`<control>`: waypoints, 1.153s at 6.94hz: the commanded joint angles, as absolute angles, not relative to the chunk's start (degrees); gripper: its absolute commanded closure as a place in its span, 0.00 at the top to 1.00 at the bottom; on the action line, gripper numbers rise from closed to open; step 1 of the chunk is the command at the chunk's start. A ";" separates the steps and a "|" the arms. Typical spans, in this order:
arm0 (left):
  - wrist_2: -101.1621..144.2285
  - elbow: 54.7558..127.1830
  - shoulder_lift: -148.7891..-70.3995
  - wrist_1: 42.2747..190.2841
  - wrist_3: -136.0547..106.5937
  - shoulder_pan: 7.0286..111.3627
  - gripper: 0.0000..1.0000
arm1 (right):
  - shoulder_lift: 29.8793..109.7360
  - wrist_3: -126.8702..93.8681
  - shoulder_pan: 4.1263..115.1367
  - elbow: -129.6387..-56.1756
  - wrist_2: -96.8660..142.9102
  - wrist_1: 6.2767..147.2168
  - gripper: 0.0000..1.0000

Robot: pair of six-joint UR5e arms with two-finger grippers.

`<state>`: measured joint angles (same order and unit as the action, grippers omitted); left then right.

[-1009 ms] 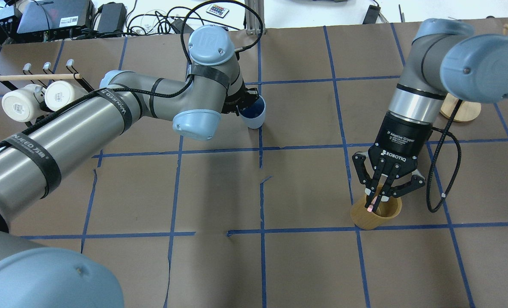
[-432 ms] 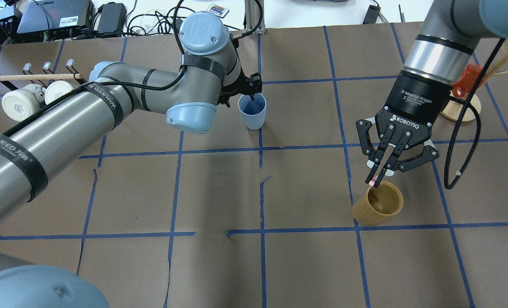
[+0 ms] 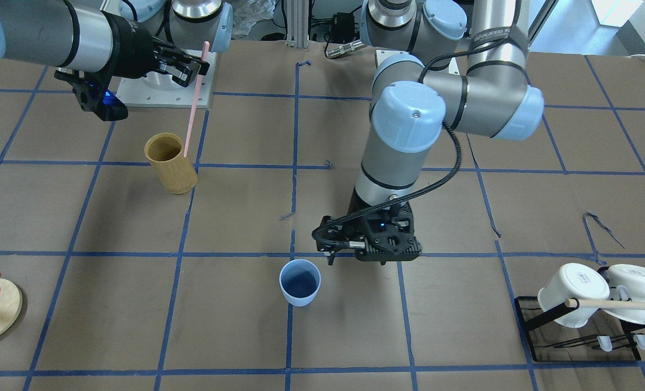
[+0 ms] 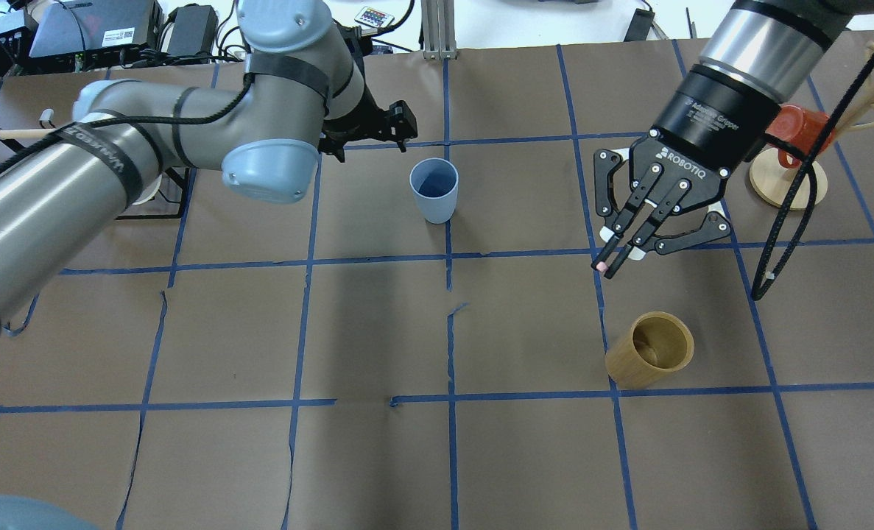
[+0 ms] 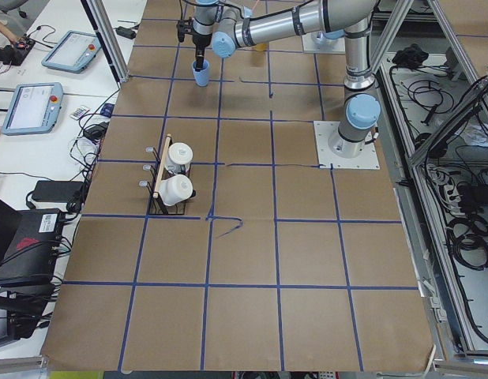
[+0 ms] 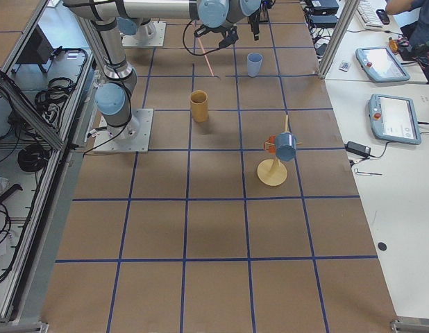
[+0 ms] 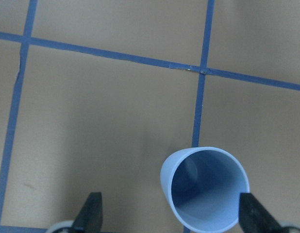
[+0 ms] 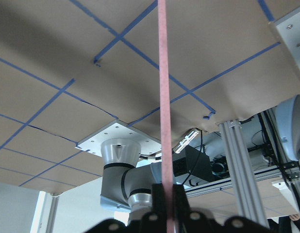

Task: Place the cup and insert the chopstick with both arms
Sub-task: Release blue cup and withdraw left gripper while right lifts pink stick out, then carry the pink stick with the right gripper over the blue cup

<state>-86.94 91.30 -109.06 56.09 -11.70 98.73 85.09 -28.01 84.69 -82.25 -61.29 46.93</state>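
Taking twelve o'clock as straight ahead of the robot, the nearest thing on the brown papered table (image 4: 525, 456) is the tan bamboo cylinder (image 4: 649, 359), upright with its mouth up. At its eleven o'clock, raised in the air, the right gripper (image 4: 607, 268) has its fingers pressed together on the upper part of the chopstick (image 3: 194, 106). The chopstick hangs nearly upright, tilted a little, its lower end clear above the cylinder's rim. Farther out, at ten o'clock from the cylinder and well apart from it, the cup (image 4: 434, 188) stands upright on a blue tape line. The left gripper (image 7: 172, 216) hovers over the cup with its fingers (image 7: 91, 213) spread wide and apart from it; in the wrist view the cup sits low between them, nearer the right-hand finger. Far off at the cup's three o'clock a red mug (image 4: 795, 129) hangs on a wooden stand (image 4: 772, 184). At its nine o'clock a rack (image 3: 524, 326) holds two white mugs (image 3: 572, 293).
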 commanded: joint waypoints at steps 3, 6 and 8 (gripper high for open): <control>-86.66 92.28 -102.13 64.34 0.52 90.27 1.00 | 78.95 -35.14 84.73 -81.56 -38.20 61.31 0.00; -86.66 92.90 -99.94 67.74 5.98 87.19 1.00 | 73.68 -49.66 85.16 -81.56 -24.20 77.78 0.00; -87.18 92.29 -96.43 76.25 5.19 86.92 1.00 | 70.06 -53.96 86.65 -81.74 -24.00 84.45 0.00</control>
<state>-86.78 92.49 -98.56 71.52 5.63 87.10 72.14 -51.40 85.71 -81.68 -24.73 80.56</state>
